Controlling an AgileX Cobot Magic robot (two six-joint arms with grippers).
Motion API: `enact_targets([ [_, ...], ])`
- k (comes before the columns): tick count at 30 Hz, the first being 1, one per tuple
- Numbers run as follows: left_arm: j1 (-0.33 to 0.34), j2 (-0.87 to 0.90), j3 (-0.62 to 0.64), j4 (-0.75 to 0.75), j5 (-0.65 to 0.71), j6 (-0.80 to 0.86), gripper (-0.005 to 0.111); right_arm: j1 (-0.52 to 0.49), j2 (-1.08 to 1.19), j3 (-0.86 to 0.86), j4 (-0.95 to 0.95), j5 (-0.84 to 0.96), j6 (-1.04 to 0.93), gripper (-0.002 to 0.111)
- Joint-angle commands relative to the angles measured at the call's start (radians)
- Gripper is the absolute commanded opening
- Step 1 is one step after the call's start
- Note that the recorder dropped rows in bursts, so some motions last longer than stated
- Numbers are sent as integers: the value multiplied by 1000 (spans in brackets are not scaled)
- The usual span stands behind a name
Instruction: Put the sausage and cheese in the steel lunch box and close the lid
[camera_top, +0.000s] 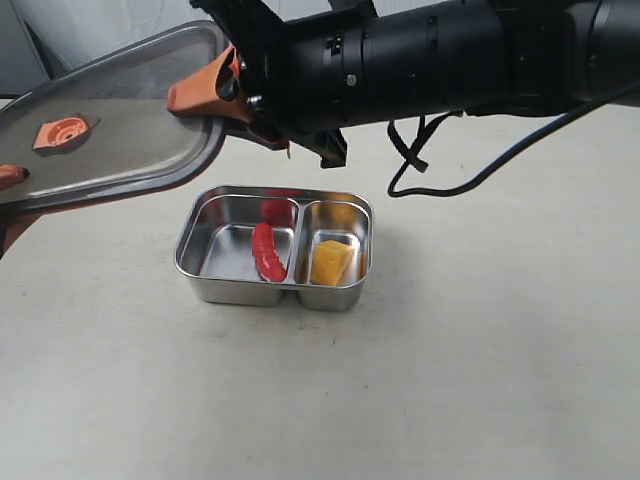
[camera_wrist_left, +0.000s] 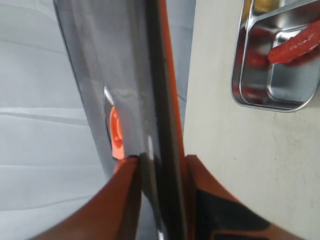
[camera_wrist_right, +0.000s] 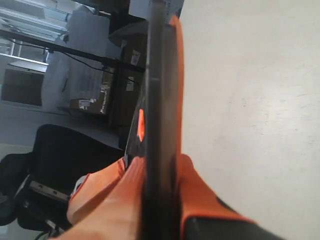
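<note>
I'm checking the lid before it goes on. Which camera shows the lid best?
The exterior view: the lid shows its broad face with the orange tab, held tilted, not yet on the lunch box. Both wrist views show mostly its thin dark edge, clamped between orange fingers.

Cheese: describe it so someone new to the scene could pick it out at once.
Find the steel lunch box in the middle of the table. The cheese lies in its smaller compartment: a yellow-orange wedge, unlike the red sausage next door.
</note>
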Motion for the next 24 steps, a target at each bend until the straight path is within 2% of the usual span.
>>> enact_targets([
  [1,-5,21,-7,30,-11,0,0,16,-3,-2,-159,5,-23,-1],
  [4,-5,35,-7,40,-11,0,0,16,-3,-2,-171,-12,-21,11],
  [6,-5,42,-7,42,-11,0,0,16,-3,-2,-193,-12,-16,26],
  [7,-5,44,-7,44,-11,0,0,16,-3,-2,-207,-12,-11,38],
  [10,-5,44,-7,46,-11,0,0,8,-3,-2,-242,-12,-10,63],
  [11,-5,44,-7,46,-11,0,0,-1,-3,-2,-250,3,-4,67],
  [16,-5,44,-7,46,5,0,0,-80,-3,-2,-319,80,73,69],
  [20,-5,44,-7,46,24,0,0,-157,-3,-2,-290,167,93,68],
  [22,-5,44,-7,46,26,0,0,-175,0,-2,-255,216,93,61],
  [24,-5,44,-7,46,26,0,0,-177,13,-2,-240,273,93,49],
])
